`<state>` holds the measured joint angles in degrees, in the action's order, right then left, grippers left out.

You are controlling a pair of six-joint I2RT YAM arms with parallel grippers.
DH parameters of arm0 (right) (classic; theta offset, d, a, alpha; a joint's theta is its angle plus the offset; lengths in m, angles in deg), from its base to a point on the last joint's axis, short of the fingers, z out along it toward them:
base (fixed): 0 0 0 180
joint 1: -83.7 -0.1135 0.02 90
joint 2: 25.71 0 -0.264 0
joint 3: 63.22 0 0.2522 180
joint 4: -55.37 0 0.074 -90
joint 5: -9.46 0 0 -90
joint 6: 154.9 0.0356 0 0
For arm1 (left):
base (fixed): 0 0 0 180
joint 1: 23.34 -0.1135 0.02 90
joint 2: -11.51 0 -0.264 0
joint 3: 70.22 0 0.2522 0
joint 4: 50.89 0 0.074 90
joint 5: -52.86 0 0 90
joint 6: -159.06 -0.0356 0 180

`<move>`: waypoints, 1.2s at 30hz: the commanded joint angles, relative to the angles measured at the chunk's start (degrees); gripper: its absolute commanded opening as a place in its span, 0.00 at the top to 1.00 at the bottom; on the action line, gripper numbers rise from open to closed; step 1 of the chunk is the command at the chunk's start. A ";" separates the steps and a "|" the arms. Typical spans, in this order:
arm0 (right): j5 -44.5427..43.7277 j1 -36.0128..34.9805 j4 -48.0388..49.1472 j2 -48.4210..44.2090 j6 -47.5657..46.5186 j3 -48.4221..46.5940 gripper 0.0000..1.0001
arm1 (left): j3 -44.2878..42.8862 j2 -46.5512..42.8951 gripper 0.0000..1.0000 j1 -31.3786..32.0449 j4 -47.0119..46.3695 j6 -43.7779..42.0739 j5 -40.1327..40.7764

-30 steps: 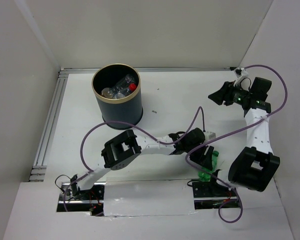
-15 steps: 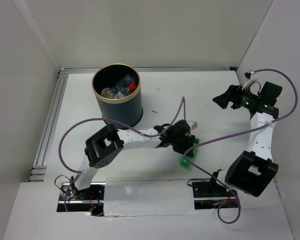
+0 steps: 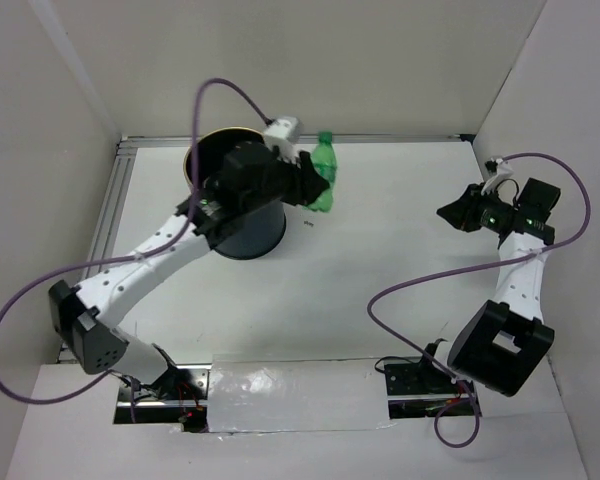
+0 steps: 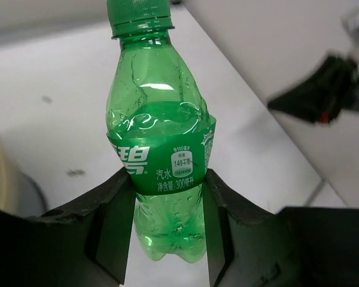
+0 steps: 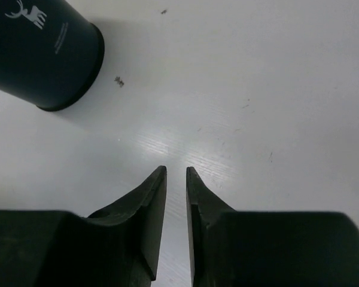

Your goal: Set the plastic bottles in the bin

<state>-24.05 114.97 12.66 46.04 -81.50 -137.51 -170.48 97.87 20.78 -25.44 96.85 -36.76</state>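
Observation:
A green plastic bottle [image 3: 323, 172] [image 4: 161, 143] with a green cap and label hangs in the air, just right of the bin's top. My left gripper [image 3: 308, 186] [image 4: 167, 185] is shut on its lower half, a finger pressing each side. The bin [image 3: 248, 236] [image 5: 40, 55] is dark and cylindrical with a gold rim [image 3: 216, 132]. It stands at the back left, and my left arm hides its inside. My right gripper [image 3: 454, 212] [image 5: 176, 172] hovers over bare table at the right. It is shut with nothing in it, and only a thin slit shows between the fingertips.
An aluminium rail [image 3: 102, 243] runs along the table's left edge. White walls close in the back and both sides, and the right wall is near my right arm. Purple cables [image 3: 400, 290] loop over the table. A small dark speck [image 3: 308, 224] lies right of the bin.
My left arm has swung from the table's near middle up and back to the bin, carrying the green bottle off the table. The right arm has shifted only slightly.

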 commanded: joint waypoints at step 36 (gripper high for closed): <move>-11.84 0.11 -6.29 -1.96 -6.79 5.42 0.00 | 26.20 -31.26 0.01 -2.99 -12.39 -13.38 3.00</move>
<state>-34.13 114.99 5.05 45.49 -90.29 -132.35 -147.81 65.92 15.71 -32.81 85.23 -25.57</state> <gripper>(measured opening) 0.999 0.993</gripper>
